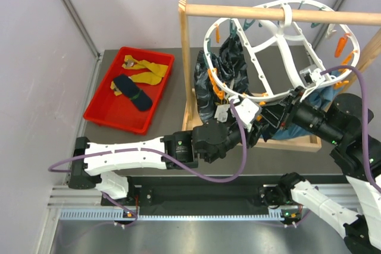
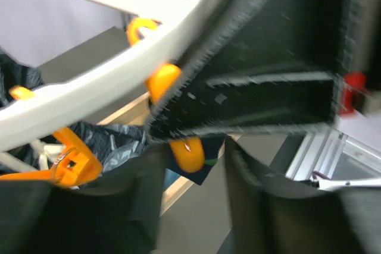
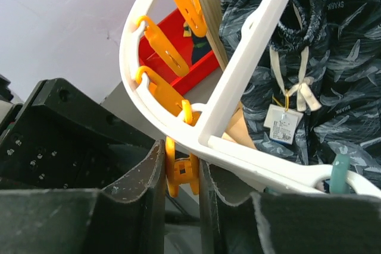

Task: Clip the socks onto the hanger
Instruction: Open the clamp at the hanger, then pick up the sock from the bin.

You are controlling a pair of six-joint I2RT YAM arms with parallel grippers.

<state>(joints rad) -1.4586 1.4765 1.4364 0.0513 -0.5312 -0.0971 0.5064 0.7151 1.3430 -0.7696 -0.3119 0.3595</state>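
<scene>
Right fingers [image 3: 137, 206] pressed in on an orange clip peg [image 3: 178, 173]. It sits pinched in the narrow gap between them, right under the rim of the large white plastic oval hanger [image 3: 128, 57]. More orange pegs run up the rim above these fingers. The dark patterned cloth [image 3: 339, 57] with a paper tag hangs beyond them, to the right.

Left fingers [image 2: 77, 218] are spread. An orange peg hangs in the gap between them, just below the hanger rim. The wrist view is blurry, so contact looks loose at best, and I can't tell whether it's the same peg the right side holds. The black block [image 2: 280, 81] just above these fingers is probably the other arm's gripper body.

From the top view, both sets of fingers are at the near lower edge of the hanger, which hangs by its hook on the wooden rod [image 1: 268, 11].

Mustard-yellow socks [image 1: 143, 69] and dark navy sock [image 1: 132, 92] lie in the red plastic tray [image 1: 98, 111] on the table, well off to the left of the left fingers. Neither is held or clipped.
</scene>
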